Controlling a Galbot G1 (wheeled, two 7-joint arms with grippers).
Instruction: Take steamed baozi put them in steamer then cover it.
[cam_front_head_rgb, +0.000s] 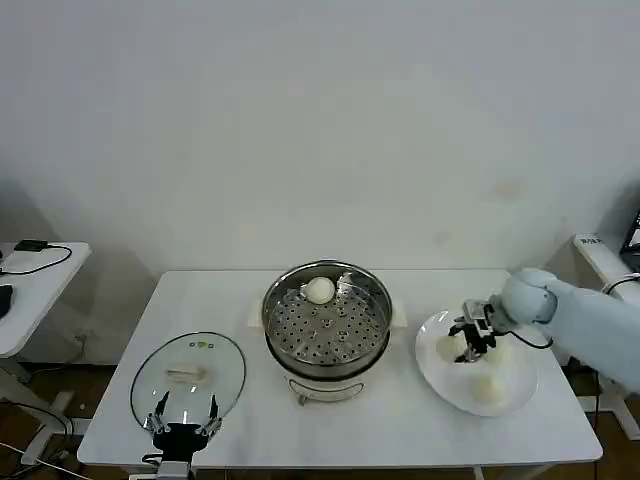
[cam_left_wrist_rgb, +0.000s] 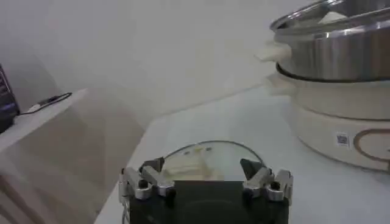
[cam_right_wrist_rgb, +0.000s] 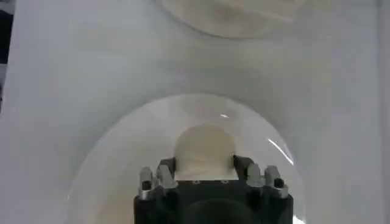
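Baozi (cam_front_head_rgb: 488, 389) count: three on plate (cam_front_head_rgb: 437, 375), lower right. Right gripper (cam_front_head_rgb: 473, 340) straddling one (cam_right_wrist_rgb: 204, 151), jaws closed, bun pinched. Lower left, left gripper (cam_front_head_rgb: 185, 419) parked, released, beside lid (cam_front_head_rgb: 188, 377). Centre, steamer (cam_front_head_rgb: 327, 320) holding one bun (cam_front_head_rgb: 319, 290). Covering pending.

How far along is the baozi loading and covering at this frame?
Done: one baozi sits in the steamer. In hand: the right gripper, closed, grips a bun on the plate, another bun beside it. Left: the plate's buns, then the glass lid, on the table by the open left gripper.
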